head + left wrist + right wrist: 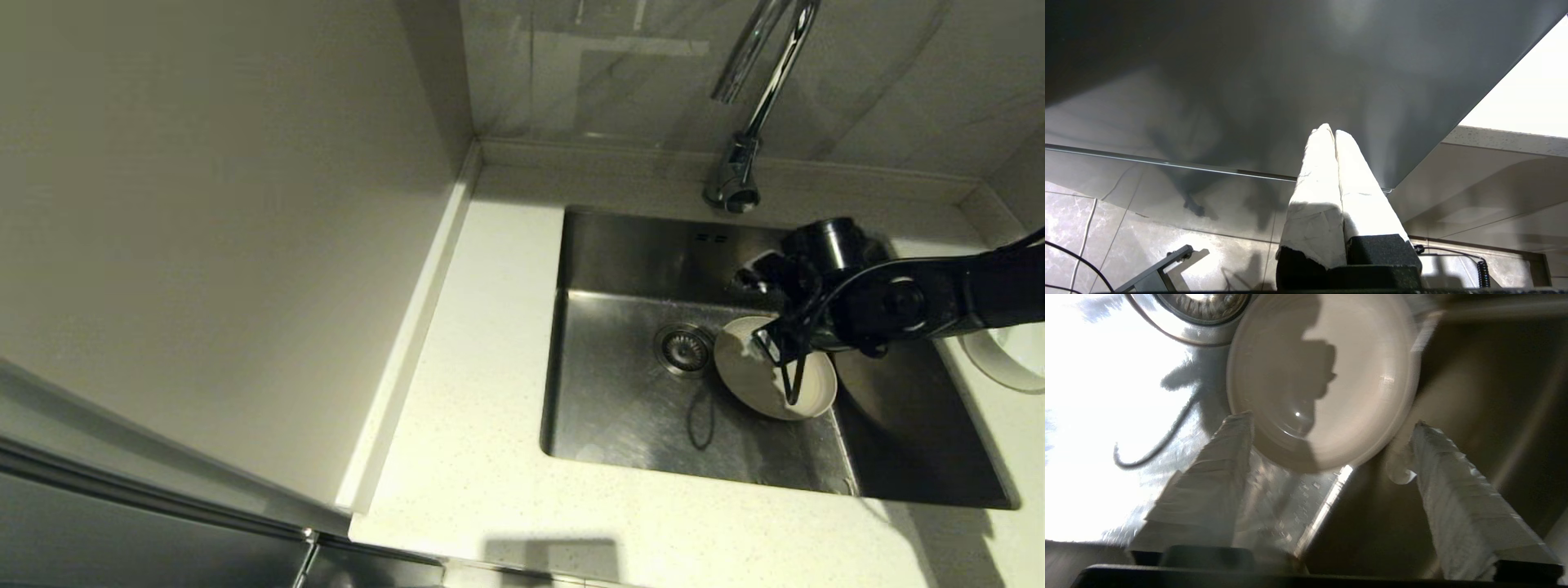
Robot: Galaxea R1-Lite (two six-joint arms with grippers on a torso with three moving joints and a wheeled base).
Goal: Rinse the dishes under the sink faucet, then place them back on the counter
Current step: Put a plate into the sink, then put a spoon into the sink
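Note:
The cream-white plate lies in the steel sink, just right of the round drain. My right gripper hangs over it, open; in the right wrist view the plate sits just beyond the gap between the taped fingers, and I cannot tell whether they touch it. The chrome faucet rises behind the basin, with no water visible. A white bowl rests on the counter at the far right, partly hidden by my arm. The spoon is out of view. My left gripper is shut and empty, parked higher than the counter.
The pale counter surrounds the basin, with a low backsplash rim behind and a wall on the left. A thin dark cable dangles from my right wrist over the plate. The sink's right wall is close beside the right gripper.

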